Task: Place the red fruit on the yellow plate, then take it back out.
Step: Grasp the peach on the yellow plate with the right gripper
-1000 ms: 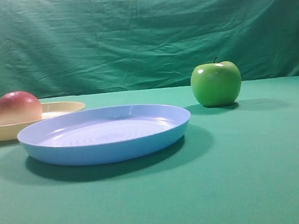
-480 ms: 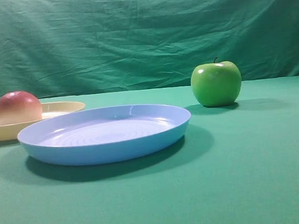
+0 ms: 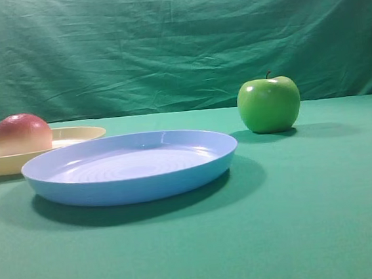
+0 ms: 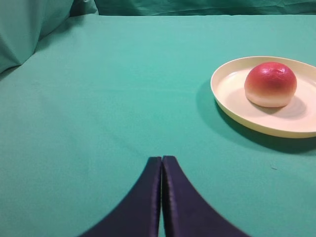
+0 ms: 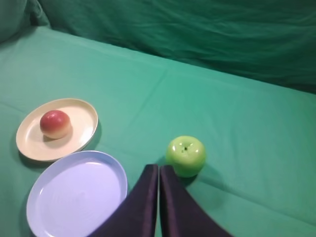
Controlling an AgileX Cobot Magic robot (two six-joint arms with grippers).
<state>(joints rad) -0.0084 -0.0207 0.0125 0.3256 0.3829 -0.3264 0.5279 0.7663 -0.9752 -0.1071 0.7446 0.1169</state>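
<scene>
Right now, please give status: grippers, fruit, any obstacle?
Left gripper shut, empty; right gripper shut, empty. Red fruit on yellow plate. Nothing between left gripper and fruit.

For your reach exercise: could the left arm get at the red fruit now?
Probably yes: bare cloth lies between the shut left gripper and the red fruit, uncovered on the yellow plate.

Bright, even overhead light; soft shadows under the blue plate (image 3: pixel 130 178); images slightly soft.
</scene>
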